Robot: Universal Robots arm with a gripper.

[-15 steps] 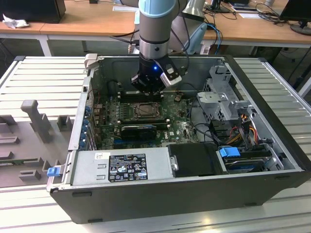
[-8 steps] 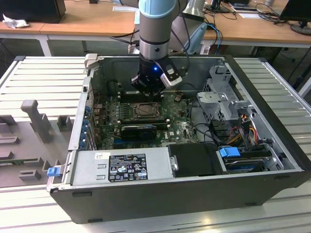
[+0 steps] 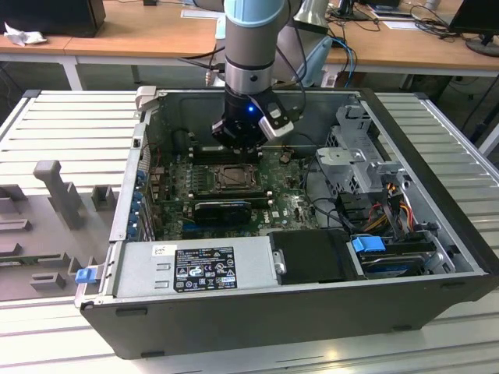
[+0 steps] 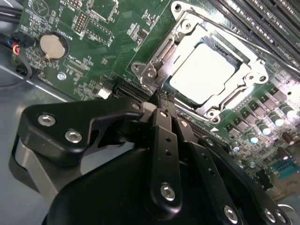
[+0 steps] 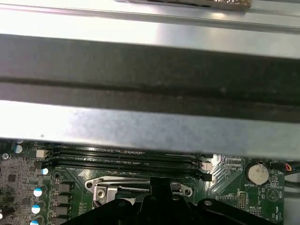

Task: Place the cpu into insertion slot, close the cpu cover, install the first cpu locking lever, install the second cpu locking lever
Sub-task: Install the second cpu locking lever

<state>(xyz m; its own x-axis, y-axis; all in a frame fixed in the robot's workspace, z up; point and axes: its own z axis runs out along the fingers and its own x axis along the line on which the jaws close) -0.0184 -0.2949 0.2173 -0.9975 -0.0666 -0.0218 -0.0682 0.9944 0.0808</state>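
My claw (image 4: pixel 157 101), fingers clenched together, is hovering at the cpu cover's (image 4: pixel 154 63) edge; the cpu (image 4: pixel 201 72) is sitting seated beneath it.

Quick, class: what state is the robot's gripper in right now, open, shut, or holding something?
Gripper: shut, black fingers pressed together, holding nothing; its tip is beside the thin silver metal cpu cover lying closed over the pale silver-grey square cpu.

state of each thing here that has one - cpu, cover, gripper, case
cpu: seated in the insertion slot
cpu cover: closed flat over the cpu's edges
gripper: shut, holding nothing, tips beside the slot's corner
computer case: lying on its side, side panel off
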